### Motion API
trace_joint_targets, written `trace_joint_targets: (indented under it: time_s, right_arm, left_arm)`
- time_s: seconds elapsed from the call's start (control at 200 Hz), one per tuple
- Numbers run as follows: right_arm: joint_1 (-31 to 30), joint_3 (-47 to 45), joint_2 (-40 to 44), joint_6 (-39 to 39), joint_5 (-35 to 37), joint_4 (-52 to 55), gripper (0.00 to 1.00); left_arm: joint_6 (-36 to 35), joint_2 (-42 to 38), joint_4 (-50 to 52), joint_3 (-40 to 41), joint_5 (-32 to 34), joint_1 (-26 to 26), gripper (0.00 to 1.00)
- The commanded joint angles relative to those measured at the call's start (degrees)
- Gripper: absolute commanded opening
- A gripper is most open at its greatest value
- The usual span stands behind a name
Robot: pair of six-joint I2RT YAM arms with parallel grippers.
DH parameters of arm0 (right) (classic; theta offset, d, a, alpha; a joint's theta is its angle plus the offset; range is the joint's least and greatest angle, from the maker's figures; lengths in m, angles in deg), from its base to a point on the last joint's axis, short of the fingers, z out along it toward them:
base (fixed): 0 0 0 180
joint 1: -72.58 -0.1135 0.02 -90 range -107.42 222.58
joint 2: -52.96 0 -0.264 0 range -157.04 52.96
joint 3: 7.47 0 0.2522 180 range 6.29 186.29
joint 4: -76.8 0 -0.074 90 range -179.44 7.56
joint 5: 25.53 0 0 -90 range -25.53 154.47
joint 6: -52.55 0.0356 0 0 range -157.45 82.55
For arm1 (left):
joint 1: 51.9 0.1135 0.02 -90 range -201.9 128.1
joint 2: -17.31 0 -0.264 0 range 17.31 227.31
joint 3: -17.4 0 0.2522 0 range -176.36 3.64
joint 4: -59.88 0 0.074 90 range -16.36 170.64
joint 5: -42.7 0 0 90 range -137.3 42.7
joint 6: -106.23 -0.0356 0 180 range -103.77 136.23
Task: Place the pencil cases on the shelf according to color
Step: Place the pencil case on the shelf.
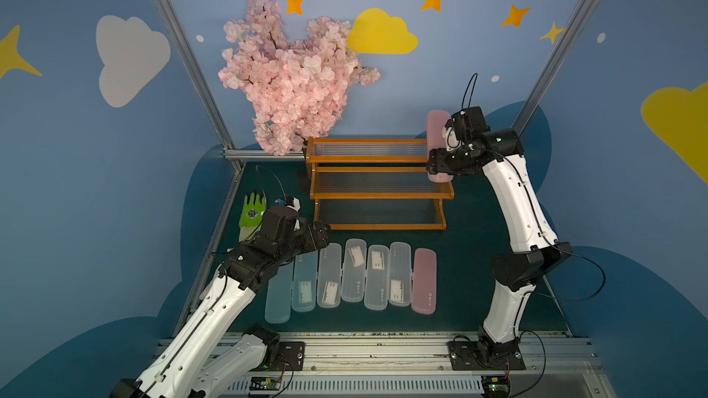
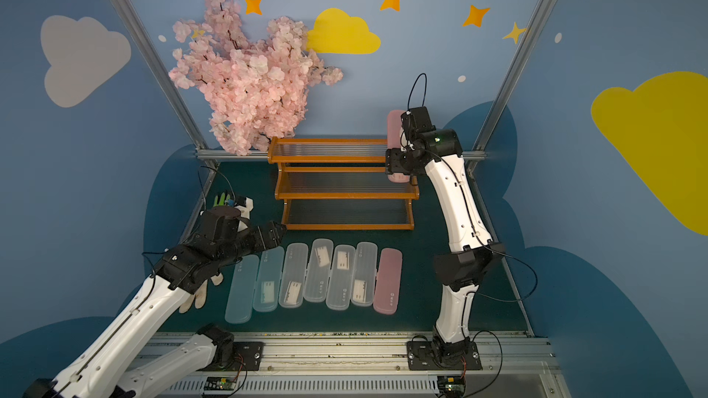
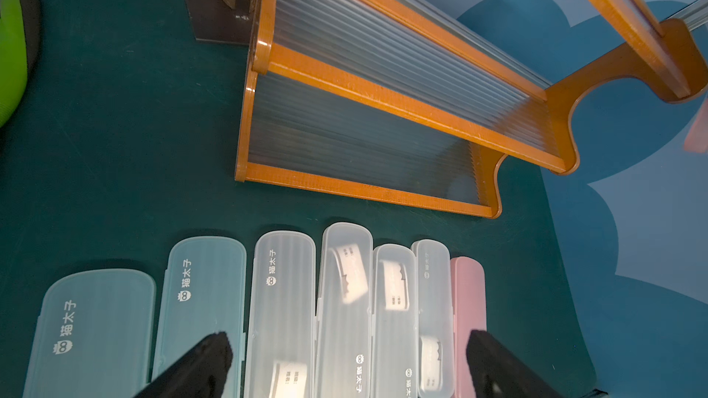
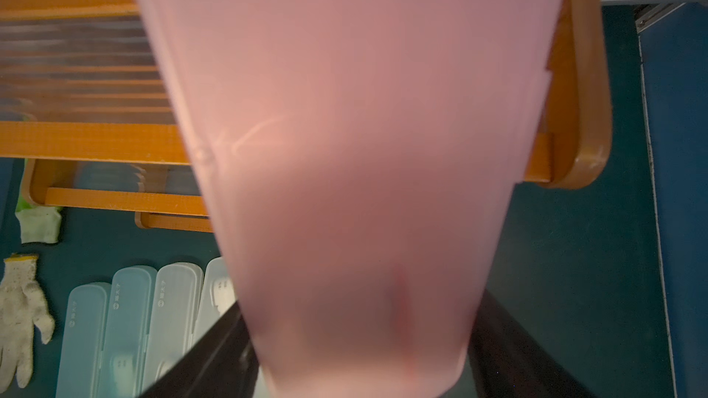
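Clamped the pink pencil case (image 1: 436,128) in the right gripper (image 1: 438,162) over the shelf's (image 1: 367,195) right end — held the left gripper (image 3: 348,342) spread open above the row of cases (image 3: 281,300).

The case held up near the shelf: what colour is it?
Pink. The case shows best in the right wrist view.

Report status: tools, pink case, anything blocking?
Right tool shut on pink case, over right end of shelf. Left tool open, empty, above row of cases. Nothing blocking.
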Motion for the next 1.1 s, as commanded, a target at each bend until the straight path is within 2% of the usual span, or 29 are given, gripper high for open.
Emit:
trace_joint_targets:
  time_s: [0.0,0.656,1.091]
  right_arm:
    - [0.83,4.14,-2.29,-0.42,-1.36,4.17,0.76]
    - [2.39,6.2,-3.48,0.72,-3.48,4.53,0.89]
    - [3.49,8.75,2.63,1.78,-4.11,0.56,0.93]
  left_arm:
    - [-0.57,-0.8,-1.23,1.55,-1.82,0.42,1.0]
    - [0.62,-0.97,-0.56,2.22,-3.8,2.01,1.0]
    - [0.56,-2.3,0.58,1.88,-3.84,2.5,1.0]
